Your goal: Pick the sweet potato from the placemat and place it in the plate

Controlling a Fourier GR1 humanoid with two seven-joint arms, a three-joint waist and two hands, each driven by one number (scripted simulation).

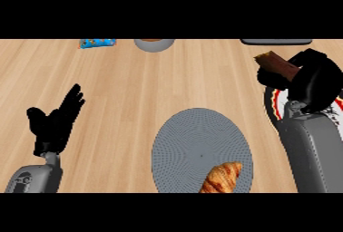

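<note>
Pale wooden planks make up the counter (134, 90), which fills the head view. Nearest, at the lower middle, lies a round grey woven placemat (194, 145). A golden-brown croissant (223, 177) rests on its near right part, and no sweet potato is on it.

At the left, the left hand (55, 121) rests open with its fingers straight and slightly spread, pointing up. It touches nothing.

Along the right edge, the grey forearm hides most of a white plate with a red rim (273, 108); a curved strip of that rim shows just right of the placemat, and another bit of the plate right of the wrist.

Beyond the strip by the placemat, the right hand (309, 74) is curled round one end of the brown, stubby sweet potato (272, 62). The other end juts out to the left, above the plate's far left edge. Whether it is clear of the plate or touching it cannot be told.

As I judge it, the pick is done and the carry is nearly over. What remains is to bring the sweet potato down inside the rim and uncurl the fingers.

Farthest off, along the top edge, sit a blue snack packet (97, 43), a grey round bowl (154, 45) and a dark flat tray (276, 41), all well apart from the plate.
</note>
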